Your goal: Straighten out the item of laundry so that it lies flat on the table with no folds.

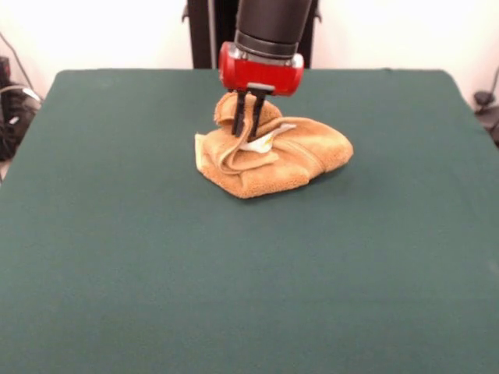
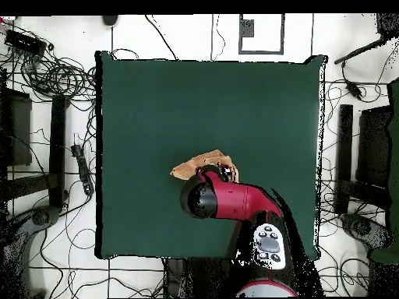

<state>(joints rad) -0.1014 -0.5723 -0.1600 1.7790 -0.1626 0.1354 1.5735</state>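
- The towel (image 1: pixel 273 156) lies bunched in a crumpled heap on the counter (image 1: pixel 156 273), nearer the robot-side edge than the camera-side edge in the front view, and roughly midway between the two side edges; plenty of bare green felt lies on every side of it
- The claw (image 1: pixel 248 134) stands directly over the heap, at the end of it nearest the robot; its two dark fingers (image 1: pixel 238 117) point straight down, close together, with a raised peak of cloth gathered between and around them; I judge it to be pinched on that peak, the jaws nearly together with only the thickness of the fold between
- The relation that matters: the bulk of the towel lies from the claw toward the camera-side edge and toward the right side edge of the front view; the heap's long axis runs about parallel to the robot-side edge, so the loose mass trails off to one side of the pinch
- A small white tag (image 1: pixel 261 144) shows just beside the fingertips, among the folds; several layers are doubled over below it
- In the overhead view the arm (image 2: pixel 234 201) covers most of the cloth; only an orange strip (image 2: pixel 195 165) shows beyond the wrist, on the side away from the base
- My judgement: a lift and drag away from that trailing mass would open the folds; the risk is carrying the whole bundle along without unfolding it
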